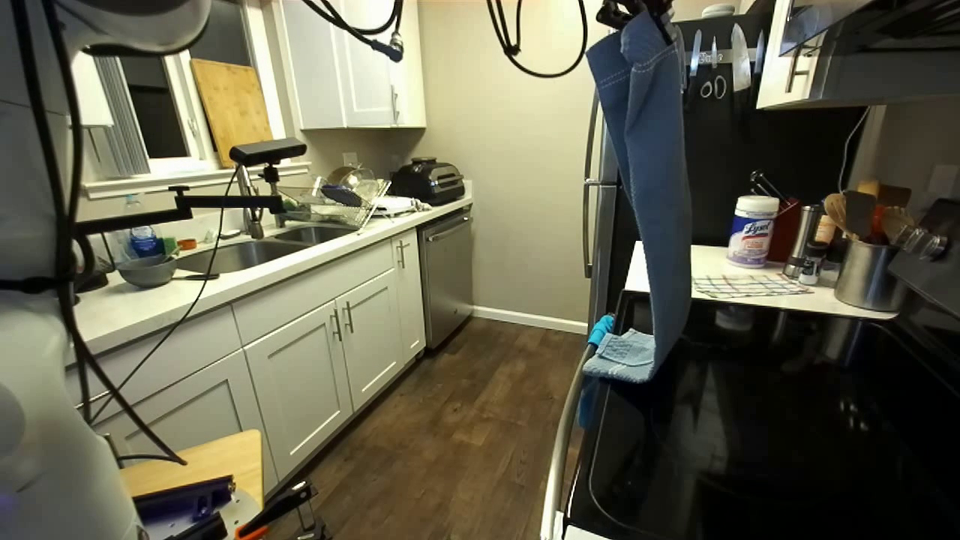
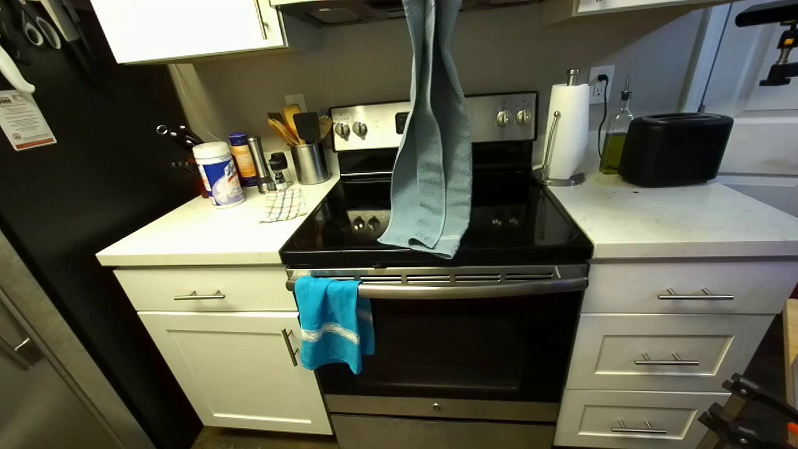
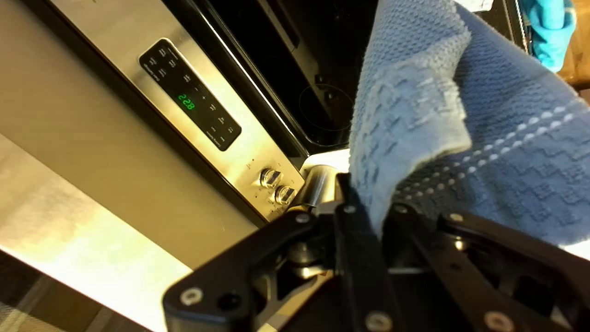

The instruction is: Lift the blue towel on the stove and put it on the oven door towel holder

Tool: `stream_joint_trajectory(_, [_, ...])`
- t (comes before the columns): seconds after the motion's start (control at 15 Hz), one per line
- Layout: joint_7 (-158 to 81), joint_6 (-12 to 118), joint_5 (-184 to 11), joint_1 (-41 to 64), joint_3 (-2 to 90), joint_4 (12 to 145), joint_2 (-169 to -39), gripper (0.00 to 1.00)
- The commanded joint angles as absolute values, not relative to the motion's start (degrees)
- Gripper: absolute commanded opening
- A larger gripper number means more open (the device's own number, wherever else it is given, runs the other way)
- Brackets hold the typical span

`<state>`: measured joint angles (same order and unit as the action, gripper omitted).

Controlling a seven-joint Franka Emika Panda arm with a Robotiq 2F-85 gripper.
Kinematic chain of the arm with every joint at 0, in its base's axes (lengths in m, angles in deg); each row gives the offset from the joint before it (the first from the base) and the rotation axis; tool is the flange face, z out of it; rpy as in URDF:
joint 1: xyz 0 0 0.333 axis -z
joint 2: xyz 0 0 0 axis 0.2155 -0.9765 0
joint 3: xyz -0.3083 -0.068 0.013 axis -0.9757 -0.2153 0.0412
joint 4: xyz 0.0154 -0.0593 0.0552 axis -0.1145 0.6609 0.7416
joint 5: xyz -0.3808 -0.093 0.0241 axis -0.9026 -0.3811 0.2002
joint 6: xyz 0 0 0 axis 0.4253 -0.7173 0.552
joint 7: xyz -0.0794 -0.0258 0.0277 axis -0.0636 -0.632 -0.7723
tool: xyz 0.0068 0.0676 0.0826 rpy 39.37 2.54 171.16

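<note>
The slate-blue towel [image 1: 656,187] hangs long and narrow from my gripper [image 1: 637,11], which is high above the stove [image 1: 750,442]. In the wrist view my gripper [image 3: 368,203] is shut on the towel [image 3: 415,106], whose folds hide one fingertip. In an exterior view the towel [image 2: 430,156] hangs over the front part of the stove [image 2: 517,231], with my gripper above the picture. Its lower end is near the stove's front edge; I cannot tell whether it touches the glass. The oven door towel holder [image 2: 474,290] is the bar below that edge, also seen in an exterior view [image 1: 561,450].
A bright blue cloth [image 2: 333,324] hangs on one end of the oven bar. A wipes canister [image 2: 218,174] and utensil pot [image 2: 310,163] stand on one counter, a paper towel roll [image 2: 567,134] and black toaster [image 2: 676,149] on the other. Cabinets and a hood [image 1: 885,67] overhang the stove.
</note>
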<state>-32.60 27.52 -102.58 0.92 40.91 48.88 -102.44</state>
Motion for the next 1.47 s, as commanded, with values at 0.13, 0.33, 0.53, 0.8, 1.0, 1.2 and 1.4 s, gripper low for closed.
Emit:
stream_joint_trajectory(0.13, [-29.6, 20.3, -101.7, 0.8, 41.6, 50.6, -96.5, 0.01])
stream_joint_trajectory(0.33, [-29.3, 17.6, -102.7, 0.3, 41.9, 51.8, -94.4, 0.01])
stream_joint_trajectory(0.53, [-29.2, 17.8, -103.5, -0.5, 42.1, 53.9, -92.2, 0.01])
stream_joint_trajectory(0.8, [-28.1, 19.3, -105.1, -1.1, 42.2, 57.4, -88.7, 0.01])
stream_joint_trajectory(1.0, [-25.9, 20.5, -105.9, -0.8, 41.9, 59.3, -86.7, 0.01])
stream_joint_trajectory(1.2, [-23.9, 21.5, -106.3, -0.8, 41.8, 61.4, -85.6, 0.01])
stream_joint_trajectory(1.4, [-21.8, 22.9, -105.7, -0.7, 41.5, 63.4, -85.5, 0.01])
